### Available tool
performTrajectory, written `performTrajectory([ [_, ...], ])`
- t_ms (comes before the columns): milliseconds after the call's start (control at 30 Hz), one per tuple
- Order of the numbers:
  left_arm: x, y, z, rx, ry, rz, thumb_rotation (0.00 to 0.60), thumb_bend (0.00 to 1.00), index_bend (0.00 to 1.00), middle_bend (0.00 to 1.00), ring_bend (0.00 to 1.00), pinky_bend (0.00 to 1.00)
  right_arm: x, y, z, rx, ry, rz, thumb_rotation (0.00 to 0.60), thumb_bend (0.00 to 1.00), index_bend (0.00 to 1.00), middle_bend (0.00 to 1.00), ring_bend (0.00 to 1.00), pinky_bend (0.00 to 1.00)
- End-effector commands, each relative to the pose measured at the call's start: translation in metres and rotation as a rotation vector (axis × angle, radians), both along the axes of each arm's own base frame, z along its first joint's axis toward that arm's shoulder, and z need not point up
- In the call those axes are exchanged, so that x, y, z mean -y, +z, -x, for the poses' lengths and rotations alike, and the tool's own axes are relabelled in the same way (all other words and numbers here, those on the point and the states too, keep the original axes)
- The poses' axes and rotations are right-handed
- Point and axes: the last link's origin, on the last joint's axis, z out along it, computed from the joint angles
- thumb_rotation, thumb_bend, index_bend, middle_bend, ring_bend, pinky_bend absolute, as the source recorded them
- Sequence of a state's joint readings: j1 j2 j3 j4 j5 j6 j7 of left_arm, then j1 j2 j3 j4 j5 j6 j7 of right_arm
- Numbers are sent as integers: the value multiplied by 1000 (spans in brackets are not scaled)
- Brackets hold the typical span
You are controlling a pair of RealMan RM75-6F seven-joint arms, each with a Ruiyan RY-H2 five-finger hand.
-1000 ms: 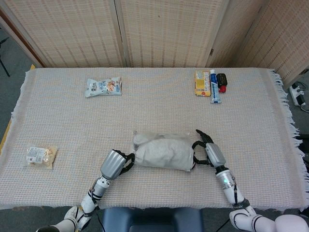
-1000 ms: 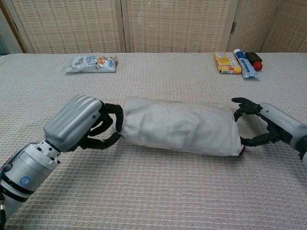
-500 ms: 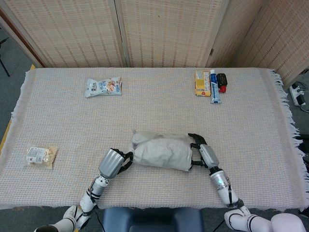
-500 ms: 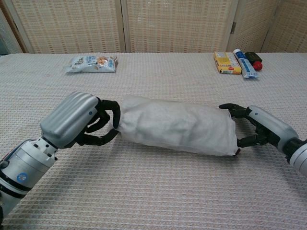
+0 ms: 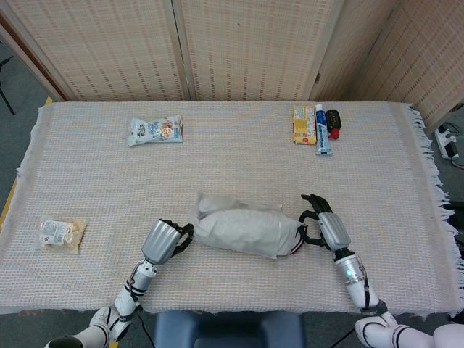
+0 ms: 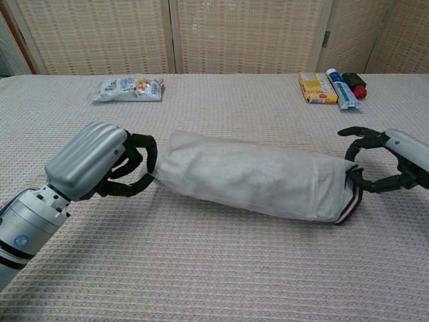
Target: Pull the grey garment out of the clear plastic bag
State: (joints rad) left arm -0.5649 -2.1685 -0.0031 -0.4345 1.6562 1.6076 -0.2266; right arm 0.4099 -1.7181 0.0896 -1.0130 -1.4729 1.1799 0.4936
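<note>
Left hand grips bag | right hand beside | snack packet far

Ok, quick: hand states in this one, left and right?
Left hand: pinches the left end of the clear plastic bag.
Right hand: fingers at the garment's exposed edge; grip cannot be told.

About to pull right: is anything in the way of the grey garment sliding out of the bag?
Nothing visible blocks it. The grey garment already pokes out of the clear plastic bag beside the right robot hand, with only bare tablecloth beyond.
</note>
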Motion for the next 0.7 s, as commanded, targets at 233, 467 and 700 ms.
performTrajectory([
  [233,-13,22,27,-80,42,-64,600,623,793,1000,1000,1000,-2,49,35,-128,-28,80,600,513,687,94,0,0],
  [467,-22,50,57,-146,101,-131,600,624,793,1000,1000,1000,-5,103,73,-248,-111,161,600,513,687,95,0,0],
  [700,-18,68,81,-190,144,-160,600,624,795,1000,1000,1000,-8,136,99,-295,-186,213,600,513,687,95,0,0],
])
